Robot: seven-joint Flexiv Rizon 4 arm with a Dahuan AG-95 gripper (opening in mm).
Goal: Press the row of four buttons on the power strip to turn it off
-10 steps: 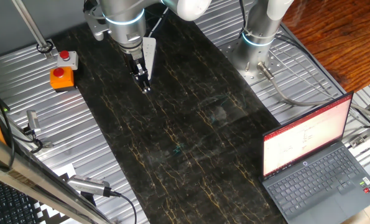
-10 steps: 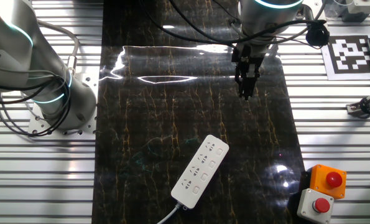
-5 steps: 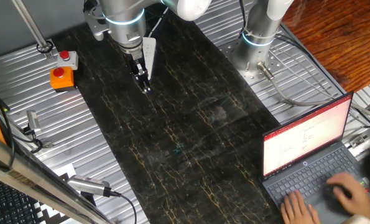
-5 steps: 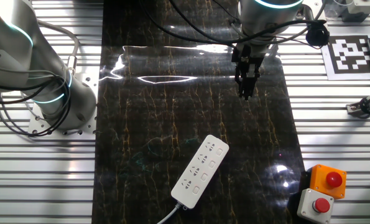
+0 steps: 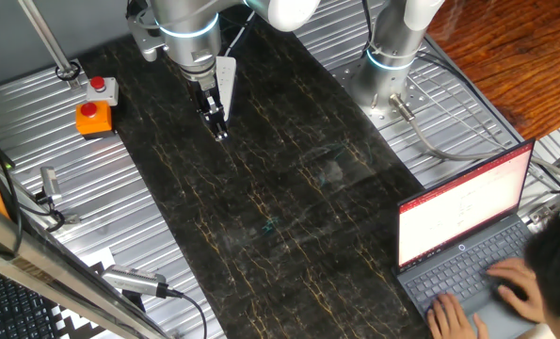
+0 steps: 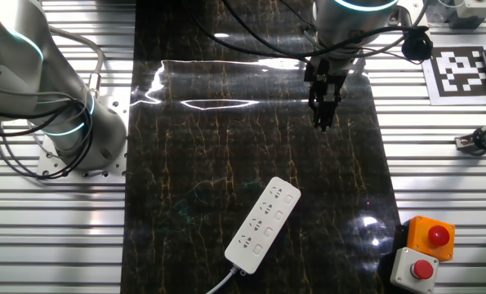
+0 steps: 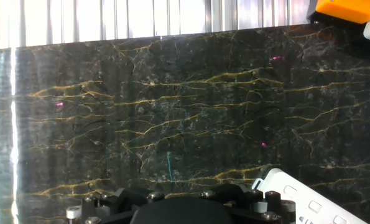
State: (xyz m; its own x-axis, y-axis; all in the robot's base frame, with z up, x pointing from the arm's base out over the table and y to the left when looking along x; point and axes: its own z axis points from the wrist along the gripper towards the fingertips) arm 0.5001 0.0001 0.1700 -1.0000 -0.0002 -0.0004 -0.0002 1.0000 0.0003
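One power strip [image 6: 264,225] below end effector [image 6: 323,124]

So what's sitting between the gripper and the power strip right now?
Nothing: in the other fixed view, only bare dark marbled mat separates the gripper from the power strip.

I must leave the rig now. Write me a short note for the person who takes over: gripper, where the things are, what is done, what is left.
Gripper: hangs above the dark mat, far from the strip, touching nothing; it is fully open.
Power strip: lies diagonally on the mat's near part, cord at its lower end, left of the orange box and grey box.
Done: nothing visible; no contact.
Left: move over the row of four buttons and press each.
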